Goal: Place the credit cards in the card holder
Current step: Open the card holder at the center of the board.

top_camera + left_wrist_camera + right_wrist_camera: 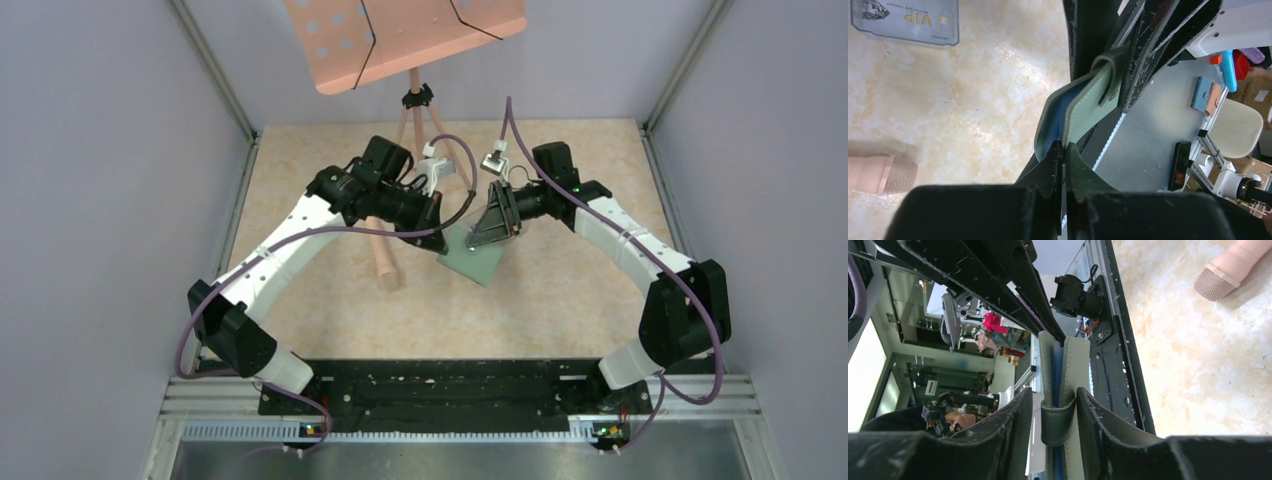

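The sage-green card holder point(478, 265) hangs folded above the table between both grippers. My left gripper point(1064, 146) is shut on one edge of the card holder point(1088, 107), whose blue lining shows between the leaves. My right gripper point(1054, 390) straddles the opposite end at the strap loop point(1058, 422). One of its fingers point(1093, 410) touches the card holder point(1075, 365), and a narrow gap shows at the other. A grey credit card printed VIP point(913, 20) lies in a clear box on the table. In the top view the two grippers meet mid-table, left gripper point(445, 232) and right gripper point(474, 242).
A pink microphone with a mesh head point(385, 262) lies on the table just left of the grippers, also showing as a mesh head in both wrist views. A pink perforated board point(400, 35) on a tripod stands at the back. Grey walls close both sides.
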